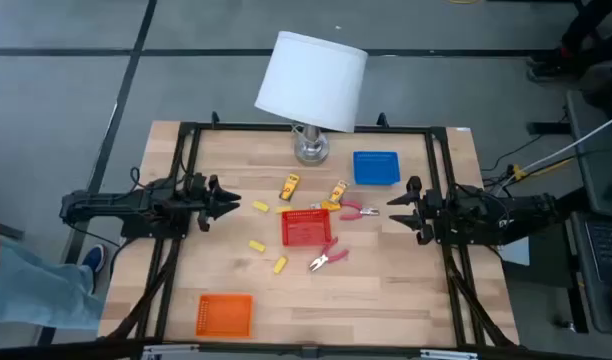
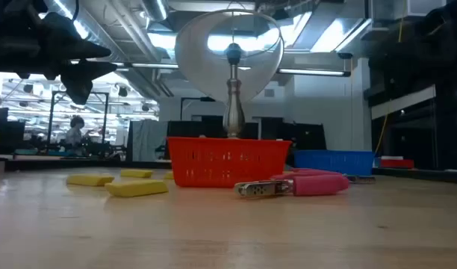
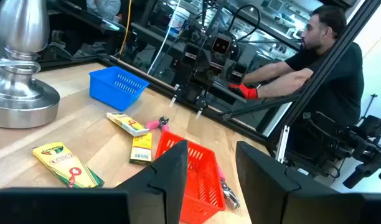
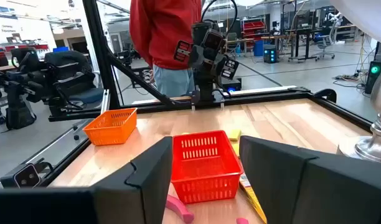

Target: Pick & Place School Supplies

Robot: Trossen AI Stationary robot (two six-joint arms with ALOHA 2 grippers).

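Note:
Pale yellow blocks lie flat on the wood left of the red tray. Two orange-yellow boxes lie toward the lamp. One pink-handled tool lies right of the red tray, another near its front corner. My left gripper hovers open at the table's left, pointing right; in its wrist view the red tray shows between the fingers. My right gripper hovers open at the right, pointing left, its wrist view facing the same tray.
A white-shaded lamp stands on its silver base at the far middle. A blue tray sits far right and an orange tray near left. Black frame rails run along both table sides. People are visible beyond the left and right edges.

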